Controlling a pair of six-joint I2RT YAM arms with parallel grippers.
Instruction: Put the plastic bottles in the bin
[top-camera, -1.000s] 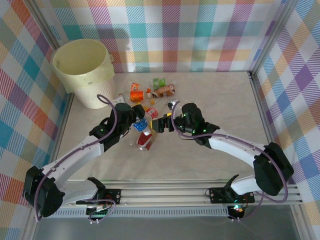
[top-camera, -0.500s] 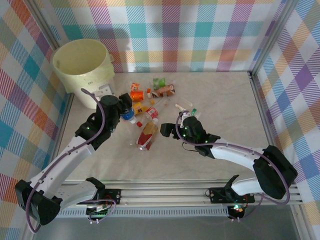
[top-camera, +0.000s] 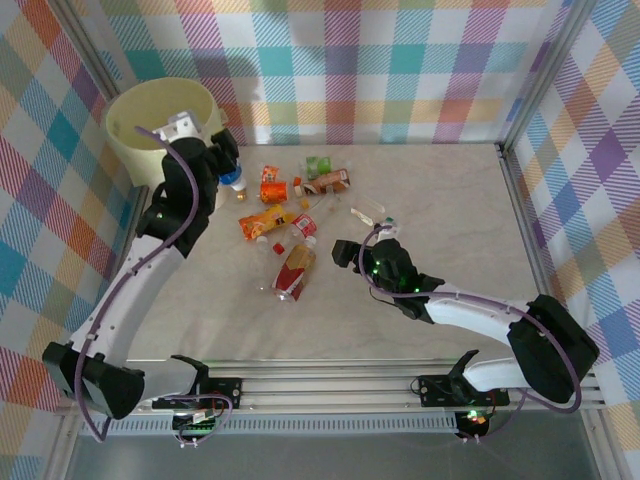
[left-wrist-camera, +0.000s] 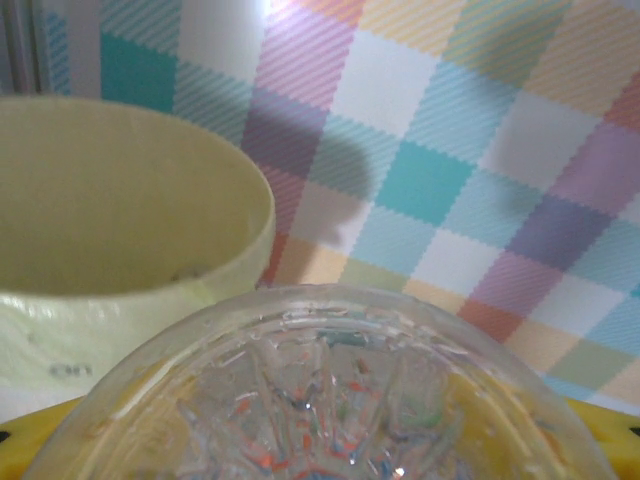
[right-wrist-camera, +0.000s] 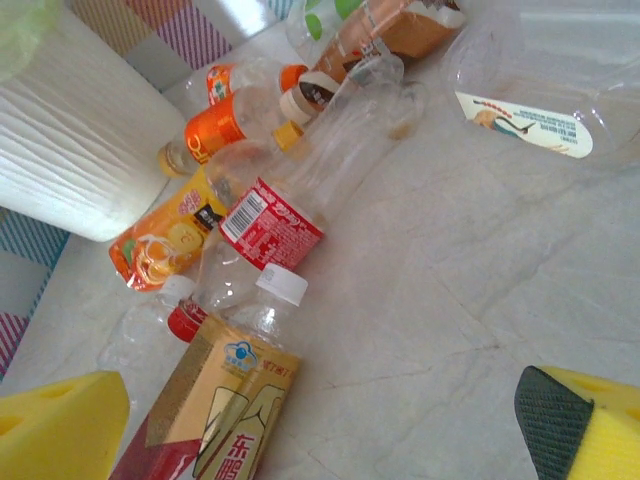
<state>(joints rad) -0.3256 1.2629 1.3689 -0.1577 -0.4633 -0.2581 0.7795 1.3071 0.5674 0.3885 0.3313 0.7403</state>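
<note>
My left gripper (top-camera: 222, 165) is raised beside the rim of the pale-yellow bin (top-camera: 160, 112), shut on a clear plastic bottle (top-camera: 232, 180) with a blue label. In the left wrist view that bottle's clear base (left-wrist-camera: 330, 390) sits between the yellow fingers, with the bin (left-wrist-camera: 120, 230) just behind it to the left. My right gripper (top-camera: 345, 250) is open, low over the table, right of a gold-and-red labelled bottle (top-camera: 295, 272). Its wrist view has that white-capped bottle (right-wrist-camera: 230, 390) by the left finger (right-wrist-camera: 60, 430), and nothing between the jaws.
Several more bottles lie in a loose pile mid-table: an orange one (top-camera: 265, 220), a red-labelled one (right-wrist-camera: 270, 225), an orange-labelled one (top-camera: 272, 185), a green one (top-camera: 318, 165), a brown one (top-camera: 335, 180) and a clear one (top-camera: 375, 212). Checked walls enclose the table.
My left arm has lifted the blue-labelled bottle out of the pile and swung it up and left to the bin's rim. My right gripper has drawn back from the pile, still open.
</note>
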